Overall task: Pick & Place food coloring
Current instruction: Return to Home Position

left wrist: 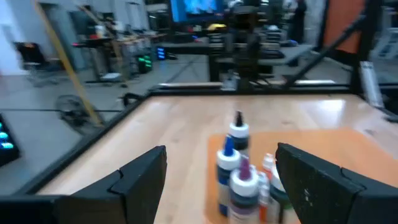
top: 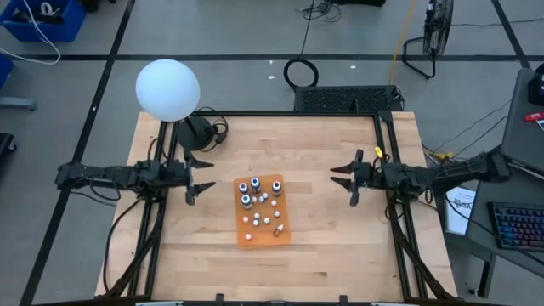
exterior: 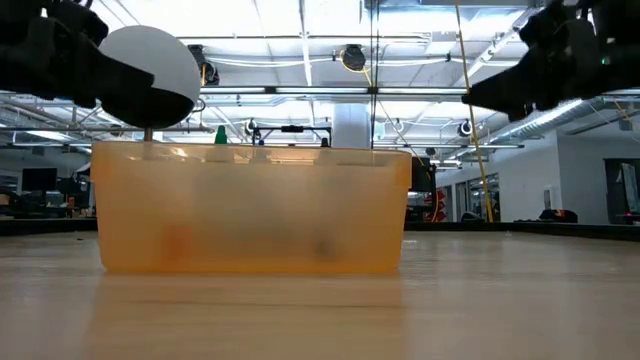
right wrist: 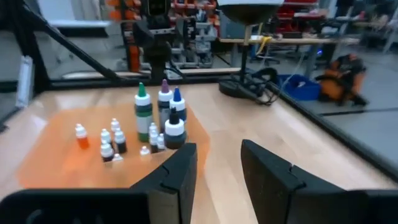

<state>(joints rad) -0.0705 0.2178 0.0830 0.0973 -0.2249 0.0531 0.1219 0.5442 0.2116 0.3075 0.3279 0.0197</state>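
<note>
The grey floor (top: 238, 30) is crossed by dark lines. A fan (top: 438, 25) stands beyond the table. Ceiling lights (exterior: 320, 12) glow overhead.

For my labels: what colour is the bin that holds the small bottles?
The bin is orange, seen best in the high view.

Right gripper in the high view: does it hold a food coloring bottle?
No, the right gripper is open and empty, apart from the orange bin.

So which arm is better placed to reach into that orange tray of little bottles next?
Probably left: the left claw, open, hangs nearer the orange plastic bin than the right claw, also open.
</note>
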